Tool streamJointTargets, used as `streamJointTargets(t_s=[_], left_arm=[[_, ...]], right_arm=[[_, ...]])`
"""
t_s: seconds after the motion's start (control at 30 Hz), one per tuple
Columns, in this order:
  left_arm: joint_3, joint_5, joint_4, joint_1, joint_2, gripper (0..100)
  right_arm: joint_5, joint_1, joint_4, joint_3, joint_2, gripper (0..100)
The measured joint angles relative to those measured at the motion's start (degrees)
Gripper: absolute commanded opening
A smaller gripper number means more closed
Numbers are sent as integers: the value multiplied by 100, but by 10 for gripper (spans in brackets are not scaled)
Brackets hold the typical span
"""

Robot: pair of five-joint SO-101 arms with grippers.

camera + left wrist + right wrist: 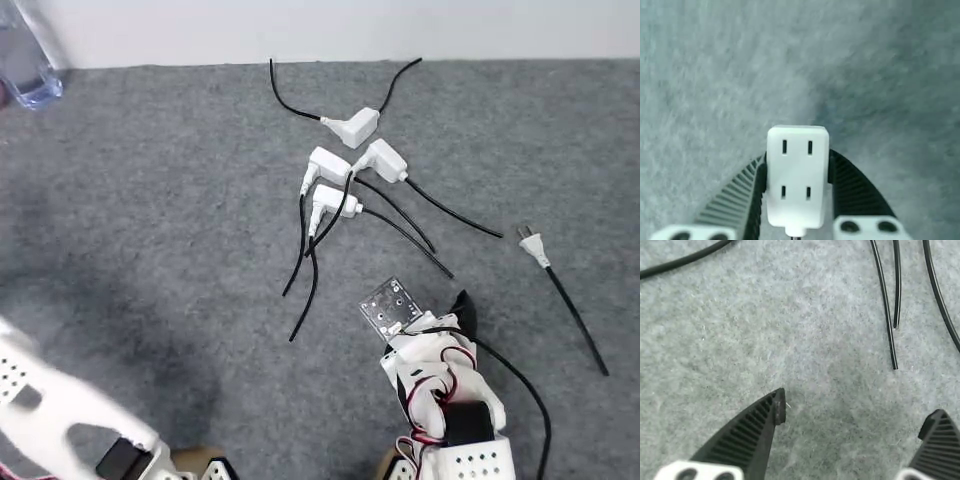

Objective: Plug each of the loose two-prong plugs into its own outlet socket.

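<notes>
My left gripper (797,159) is shut on a white outlet block (798,175) with two pairs of slots facing the camera, held above bare grey carpet. The left arm (55,420) sits at the bottom left of the high view. My right gripper (858,412) is open and holds nothing, low over the carpet near two black cord ends (894,347). Its black finger (461,312) shows right of centre in the lower half of the high view. A loose two-prong plug (530,243) on a black cord lies to the right. Several white socket and plug pieces (350,165) with black cords are clustered at the upper middle.
Grey carpet (150,220) covers the table. A clear container (25,60) stands at the far left corner against the white wall. Black cords (305,270) trail from the cluster toward the near side. The carpet's left half is open.
</notes>
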Motion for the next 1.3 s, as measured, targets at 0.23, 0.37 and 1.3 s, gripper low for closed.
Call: streamJointTargets(t_s=[0.23,0.37,1.3], left_arm=[[-123,0,35,853,9,13],[-105,0,35,1591,9,13],[2989,404,26,6927,-1644,12]], right_arm=[[0,589,-246,-9,-97,409],[0,800,-334,-9,-176,409],[-536,2127,-1468,-9,-176,408]])
